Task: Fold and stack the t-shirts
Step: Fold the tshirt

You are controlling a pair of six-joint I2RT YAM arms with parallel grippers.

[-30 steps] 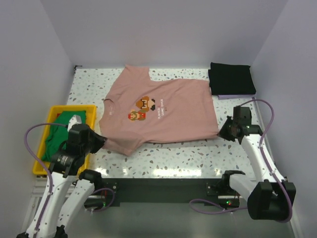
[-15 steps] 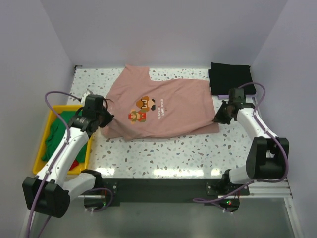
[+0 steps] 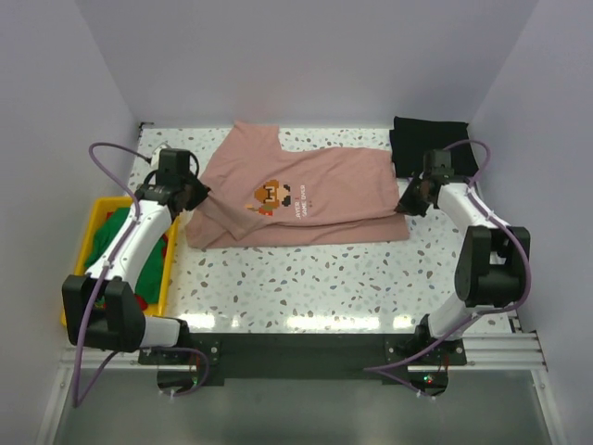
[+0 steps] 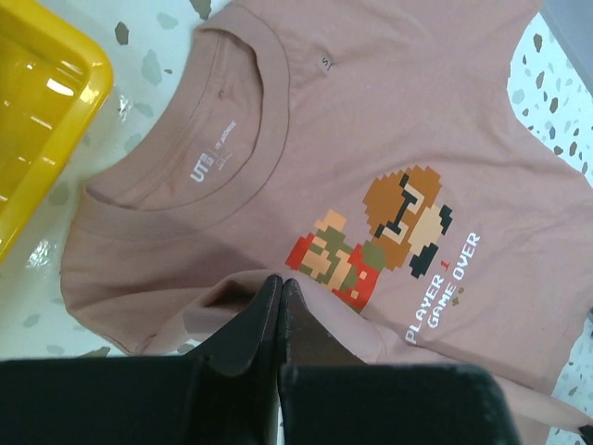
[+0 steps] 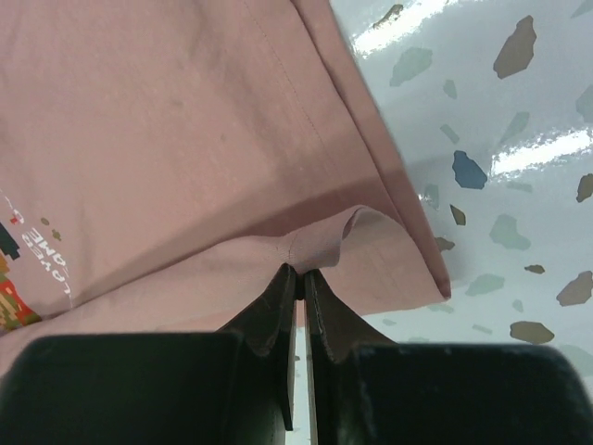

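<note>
Top view, table: a white speckled surface with plain walls on three sides; both arm bases sit at its near edge.
Top view, pink t-shirt: lies sideways across the far middle of the table, collar towards the left edge, hem towards the right edge. Its near long side is doubled over onto the body.
Top view, left gripper: reaches to the shirt's left end, beside the collar, touching the fabric.
Top view, right gripper: reaches to the shirt's right end, at the hem.
Top view, black shirt: folded into a square at the far right corner of the table, just beyond the right arm.
Top view, yellow bin: sits along the left edge, holding a green garment, partly hidden by the left arm.
Left wrist view, fingers: black, pressed together and pinching a raised fold of the pink shirt.
Left wrist view, collar: ribbed and round, with a small white label printed inside; it lies flat beyond the fingers, near the bin's corner.
Left wrist view, print: blocky pixel game characters above the words "PLAYER 1 GAME OVER".
Right wrist view, fingertips: black, clamped on the stitched edge of the pink shirt, which puckers up just above the grip.
Right wrist view, shirt corner: rests flat on the glossy speckled table, to the right of the grip.
</note>
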